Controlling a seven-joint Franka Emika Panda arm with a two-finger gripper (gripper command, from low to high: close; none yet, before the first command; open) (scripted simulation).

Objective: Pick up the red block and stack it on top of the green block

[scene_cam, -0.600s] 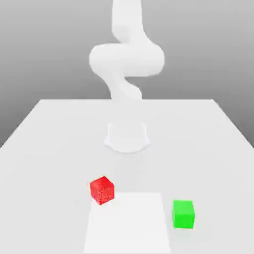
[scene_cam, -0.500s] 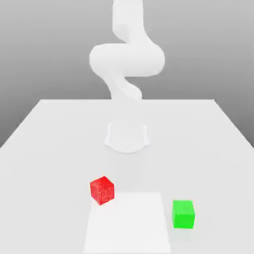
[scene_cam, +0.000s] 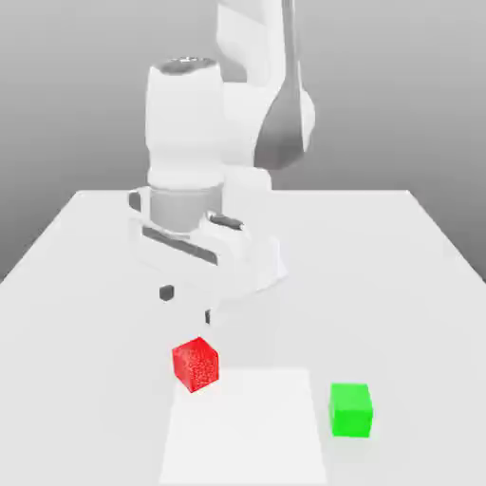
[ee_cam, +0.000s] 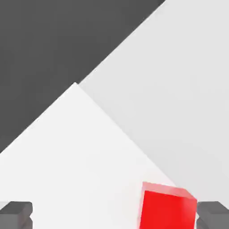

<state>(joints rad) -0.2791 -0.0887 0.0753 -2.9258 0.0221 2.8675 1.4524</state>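
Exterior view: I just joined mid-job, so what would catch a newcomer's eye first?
The red block stands out on the white table, at the near left in the exterior view. The green block sits apart from it, toward that view's right. Above the red block hangs the open claw, holding nothing.

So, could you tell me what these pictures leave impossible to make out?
- Red block, hand view: its lower part is cut off by the picture edge.
- Fingertips, hand view: cut off by the same edge.
- Arm's base, exterior view: hidden behind the open gripper.
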